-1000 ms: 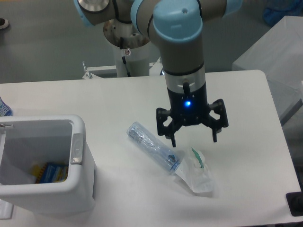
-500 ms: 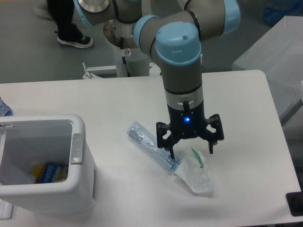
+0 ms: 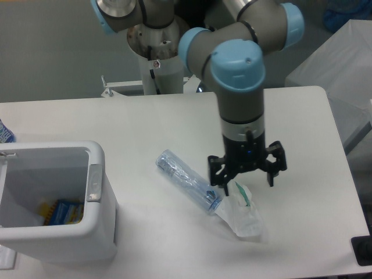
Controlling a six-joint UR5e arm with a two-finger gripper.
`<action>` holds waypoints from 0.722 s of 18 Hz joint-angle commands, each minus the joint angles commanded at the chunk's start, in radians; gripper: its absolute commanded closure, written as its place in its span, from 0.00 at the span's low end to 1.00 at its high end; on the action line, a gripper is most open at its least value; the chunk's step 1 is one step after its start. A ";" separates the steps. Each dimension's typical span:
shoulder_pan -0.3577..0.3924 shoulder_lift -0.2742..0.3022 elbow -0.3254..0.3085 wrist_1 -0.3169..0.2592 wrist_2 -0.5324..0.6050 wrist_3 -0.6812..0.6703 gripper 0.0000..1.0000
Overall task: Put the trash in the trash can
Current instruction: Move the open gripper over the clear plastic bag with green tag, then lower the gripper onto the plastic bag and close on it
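A crushed clear plastic bottle with a bluish label lies diagonally on the white table. A crumpled whitish wrapper with a green bit lies just to its right, touching the bottle's lower end. My gripper hangs open directly over the wrapper's upper part, its fingers spread to either side and nothing between them. The white trash can stands at the front left, well away from the gripper, with a grey latch strip on its right rim.
Inside the trash can lies a blue and yellow item. A dark object sits at the table's front right edge. A grey surface stands beyond the table's right side.
The gripper has moved right and lower, from above the bottle's lower end to over the wrapper. It stays open. Bottle and wrapper have not moved.
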 joint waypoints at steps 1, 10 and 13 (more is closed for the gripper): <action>0.009 -0.008 -0.011 0.000 0.000 -0.014 0.00; 0.023 -0.138 -0.075 0.006 -0.020 -0.018 0.00; 0.028 -0.149 -0.083 0.006 -0.037 -0.015 0.00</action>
